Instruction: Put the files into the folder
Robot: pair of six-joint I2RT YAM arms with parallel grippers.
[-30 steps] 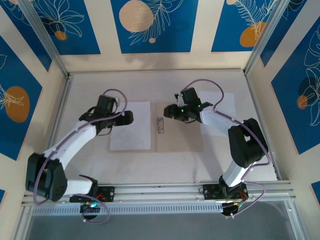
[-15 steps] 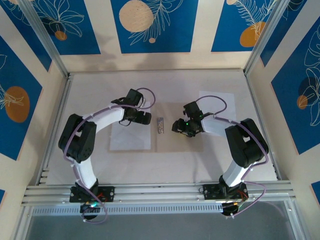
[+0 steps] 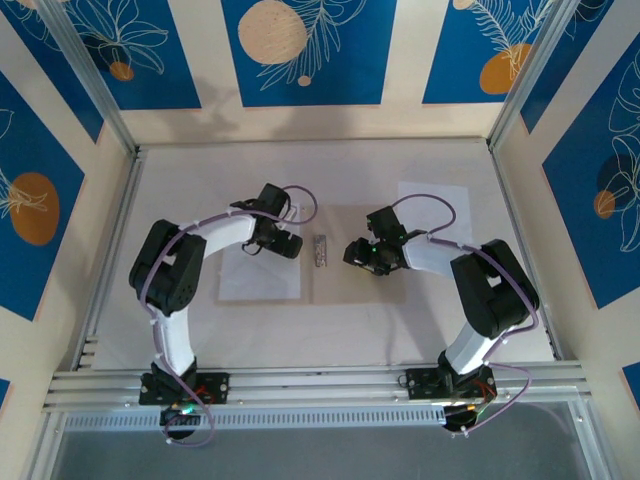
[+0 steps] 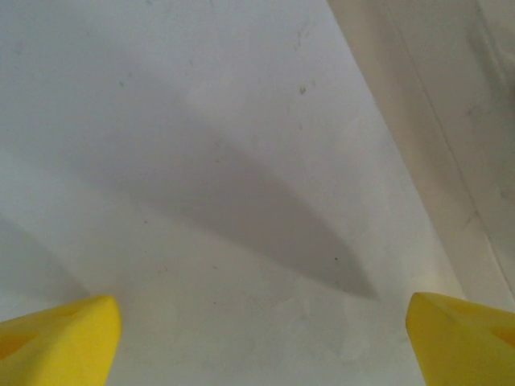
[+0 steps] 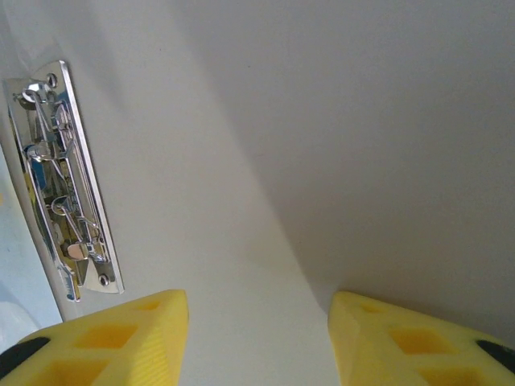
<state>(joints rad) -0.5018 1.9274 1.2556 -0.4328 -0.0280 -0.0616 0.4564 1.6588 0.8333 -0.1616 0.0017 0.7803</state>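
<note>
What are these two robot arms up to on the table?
They are filing papers. The left gripper, open, hovers over a white paper sheet lying on the left half of the open tan card folder. The right gripper, also open, hangs over the folder's bare cover beside its metal clip. A second white sheet lies far right. Nothing is held.

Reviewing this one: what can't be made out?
- Top view: left arm hides part of the left sheet; right arm hides part of the right sheet.
- Wrist views: bottom edge cuts off left gripper and right gripper fingers; contact with sheet or folder unclear.
</note>
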